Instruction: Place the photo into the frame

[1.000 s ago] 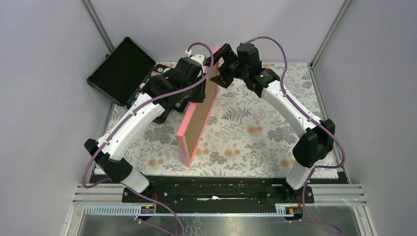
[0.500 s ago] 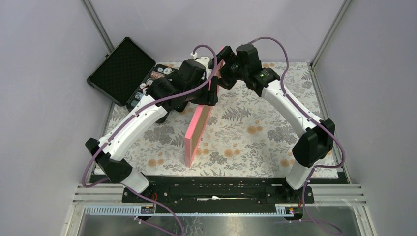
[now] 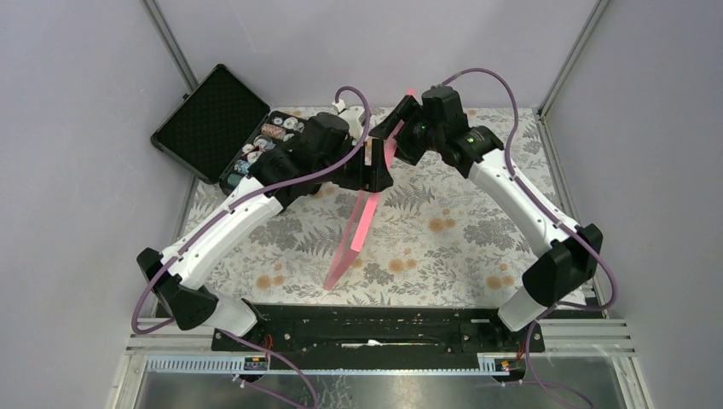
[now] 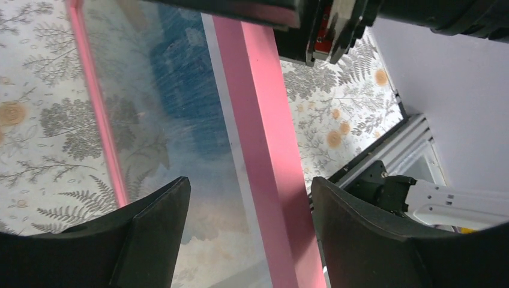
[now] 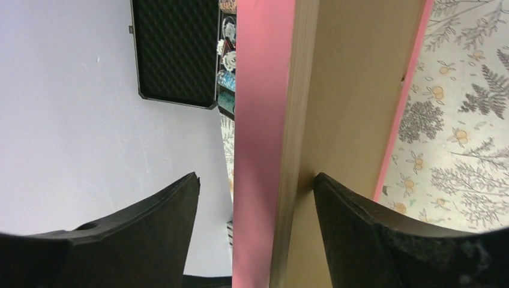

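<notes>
- Photo (image 4: 180, 84) shows blue between the pink rails of the frame (image 3: 357, 226), with a brown board (image 5: 354, 90) behind it.
- Frame stands on edge mid-table (image 3: 443, 247), tilted.
- Left gripper (image 4: 249, 186) is open, astride one rail with gaps on both sides.
- Right gripper (image 5: 257, 180) is open astride the frame's far end; one finger (image 5: 360, 240) meets the board.
- Open case (image 3: 213, 119) sits far left.

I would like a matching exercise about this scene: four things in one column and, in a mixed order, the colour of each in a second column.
Things:
1. frame
2. photo
3. backing board
4. case

Colours:
A. black
B. blue
C. pink
D. plain brown

Pairs: 1-C; 2-B; 3-D; 4-A
</notes>
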